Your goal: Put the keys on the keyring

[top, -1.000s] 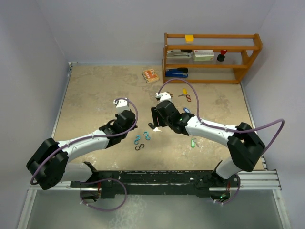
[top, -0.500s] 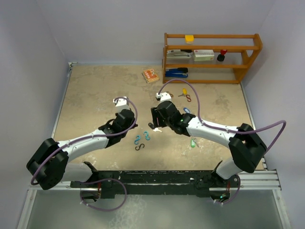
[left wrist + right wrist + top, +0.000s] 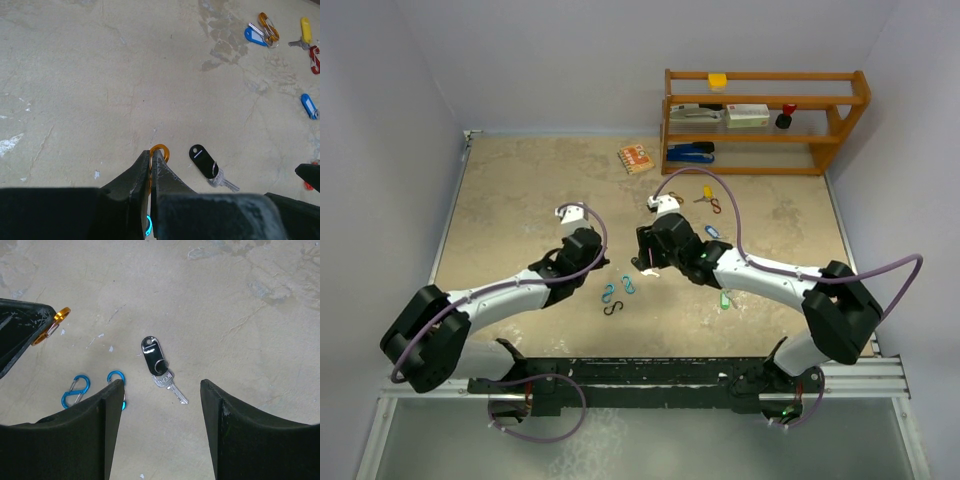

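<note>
The right gripper [image 3: 161,384] is seen from above, its two dark fingers [image 3: 90,435] spread wide apart at the bottom of the view. Between their tips, a black-tagged key [image 3: 152,354] is laid flat on the beige, mottled bench [image 3: 235,295]. Its silver blade is pointed toward the lower right, and it is touched by neither finger. Two blue S-shaped clips [image 3: 76,391] are laid side by side at the lower left, the nearer one partly hidden behind the left-hand finger. At the upper left edge, the left gripper [image 3: 47,322] is seen as a dark wedge, with an orange clip [image 3: 62,315] pinched at its tip and held clear of the key.
</note>
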